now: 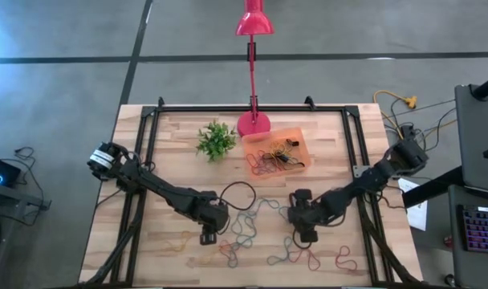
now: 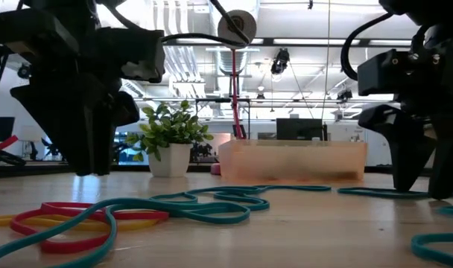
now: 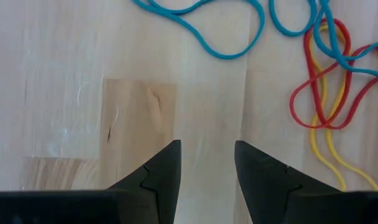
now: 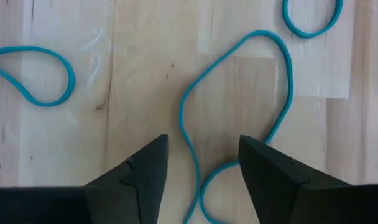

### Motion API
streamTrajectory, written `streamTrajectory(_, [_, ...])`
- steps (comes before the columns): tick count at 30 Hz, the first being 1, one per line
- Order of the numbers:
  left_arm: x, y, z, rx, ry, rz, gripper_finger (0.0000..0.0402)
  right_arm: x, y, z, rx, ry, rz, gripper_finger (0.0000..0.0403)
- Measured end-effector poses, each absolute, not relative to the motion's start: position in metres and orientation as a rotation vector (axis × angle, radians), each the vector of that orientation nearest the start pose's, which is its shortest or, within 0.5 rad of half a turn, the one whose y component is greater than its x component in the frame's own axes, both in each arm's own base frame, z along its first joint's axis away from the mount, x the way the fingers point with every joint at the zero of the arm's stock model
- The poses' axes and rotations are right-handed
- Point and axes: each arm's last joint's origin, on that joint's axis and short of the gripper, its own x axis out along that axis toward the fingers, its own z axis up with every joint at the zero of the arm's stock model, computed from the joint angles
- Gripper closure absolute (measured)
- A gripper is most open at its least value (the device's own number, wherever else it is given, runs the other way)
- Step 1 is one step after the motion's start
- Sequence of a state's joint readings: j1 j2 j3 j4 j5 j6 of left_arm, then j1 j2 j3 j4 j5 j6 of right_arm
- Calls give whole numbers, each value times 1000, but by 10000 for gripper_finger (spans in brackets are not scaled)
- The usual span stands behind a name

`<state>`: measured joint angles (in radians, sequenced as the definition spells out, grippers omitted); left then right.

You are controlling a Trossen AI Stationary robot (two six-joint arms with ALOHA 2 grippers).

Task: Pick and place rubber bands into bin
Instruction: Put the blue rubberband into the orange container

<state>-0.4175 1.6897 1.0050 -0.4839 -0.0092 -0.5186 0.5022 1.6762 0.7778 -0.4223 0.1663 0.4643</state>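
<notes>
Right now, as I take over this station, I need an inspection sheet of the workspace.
Surface: pale wooden tabletop in black frame.
Job's things: translucent orange plastic bin holding several rubber bands; loose teal, red and yellow rubber bands scattered on the near half.
Clutter: small green potted plant; pink desk lamp beside the bin.
Grippers: left claw open over bare wood; right claw open, straddling a teal band.
Cables: black cable loop on the left arm; yellow cable on the floor.
Surroundings: grey floor, keyboard at right.
</notes>
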Motion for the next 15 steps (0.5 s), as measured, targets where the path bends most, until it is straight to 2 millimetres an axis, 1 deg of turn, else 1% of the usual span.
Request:
streamTrajectory(5, [290,-128,168,-201,1196,-54,268,245,124,111,-72,1259,-68,230])
streamTrajectory(8, [290,-128,168,-200,1196,-54,268,247,122,111,-101,1236,-112,236])
streamTrajectory(15, [290,-128,168,-200,1194,-51,268,252,114,111,-165,1213,-131,246])
